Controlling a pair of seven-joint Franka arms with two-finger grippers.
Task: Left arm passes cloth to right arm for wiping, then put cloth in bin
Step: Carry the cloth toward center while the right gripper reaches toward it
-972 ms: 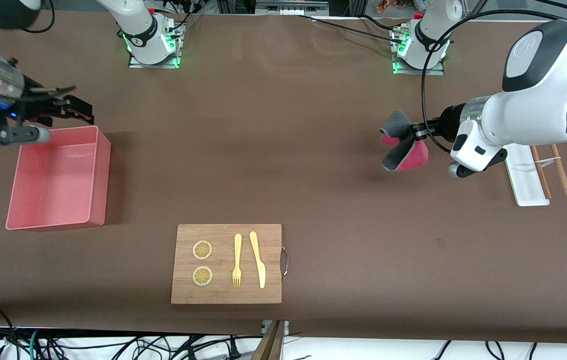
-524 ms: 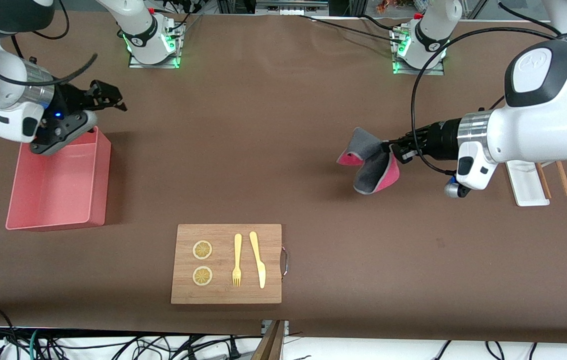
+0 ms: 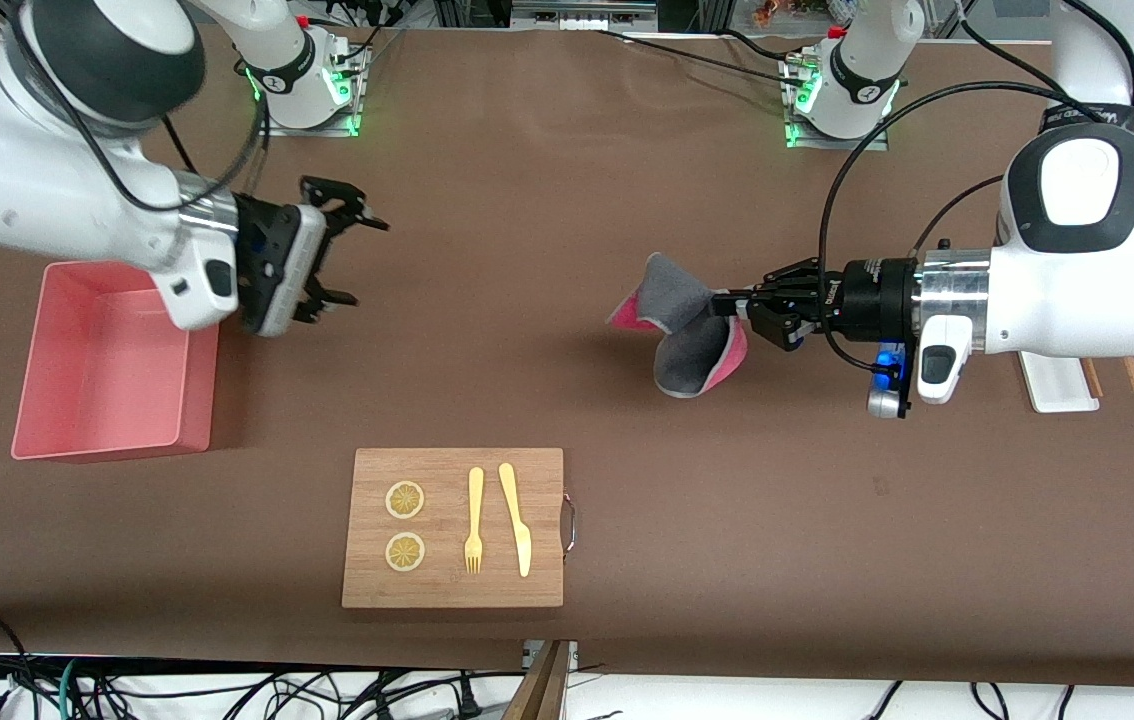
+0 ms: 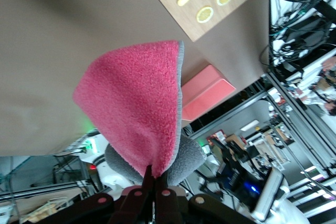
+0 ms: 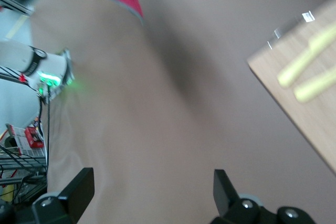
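Over the bare table (image 3: pixel 547 180), the left gripper (image 3: pixel 727 305) pinches the drooping cloth (image 3: pixel 682 325) in mid-air while the right gripper (image 3: pixel 342 255) approaches with fingers spread; a grab at a loose fold could drop it short of the bin (image 3: pixel 107 440).

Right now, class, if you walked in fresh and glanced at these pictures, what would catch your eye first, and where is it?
The pink and grey cloth stands out: it hangs in the air over the bare middle of the table, pinched in the left gripper. The right gripper, fingers spread open, points toward it from beside the pink bin at the right arm's end. Nearer the front camera lies a wooden board with a yellow fork, knife and two lemon slices.
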